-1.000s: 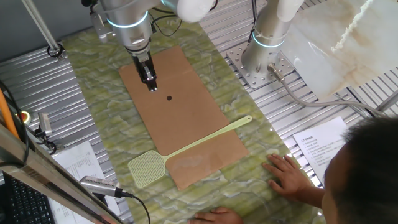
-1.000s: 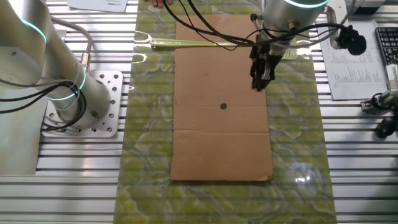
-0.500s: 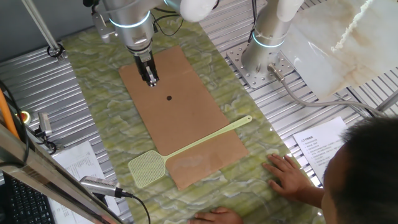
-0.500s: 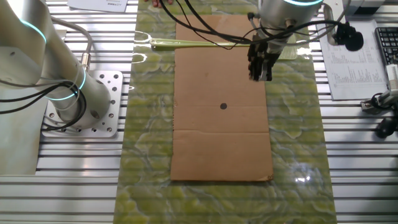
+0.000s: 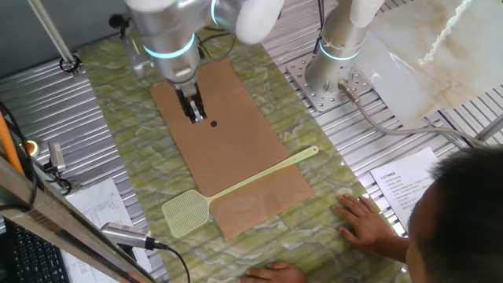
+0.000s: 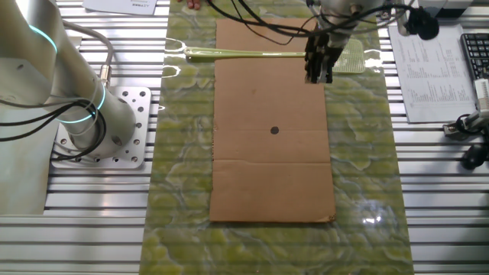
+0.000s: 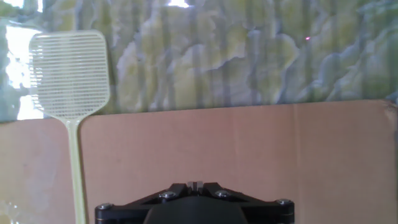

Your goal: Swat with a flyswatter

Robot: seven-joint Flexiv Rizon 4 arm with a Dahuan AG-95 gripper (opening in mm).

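Note:
The pale yellow-green flyswatter [image 5: 251, 179] lies flat across the near end of the brown board [image 5: 236, 149], its mesh head [image 5: 186, 212] on the green mat. In the other fixed view the flyswatter's handle [image 6: 244, 54] crosses the board's [image 6: 271, 168] far end. My gripper [image 5: 195, 118] hangs above the board next to a black dot [image 5: 214, 123], fingers together and empty. In the other fixed view my gripper [image 6: 317, 75] is close to the swatter's head. The hand view shows the flyswatter [image 7: 69, 74] ahead at left, and my gripper [image 7: 195, 184] shut.
A person's hands [image 5: 365, 220] rest on the mat on the near side of the swatter. A second arm's base [image 5: 338, 63] stands on a metal plate beside the mat. Papers [image 5: 401, 181] and a microphone [image 5: 126, 234] lie at the table's edges.
My gripper has moved across the board toward the swatter's head end. The swatter has not moved.

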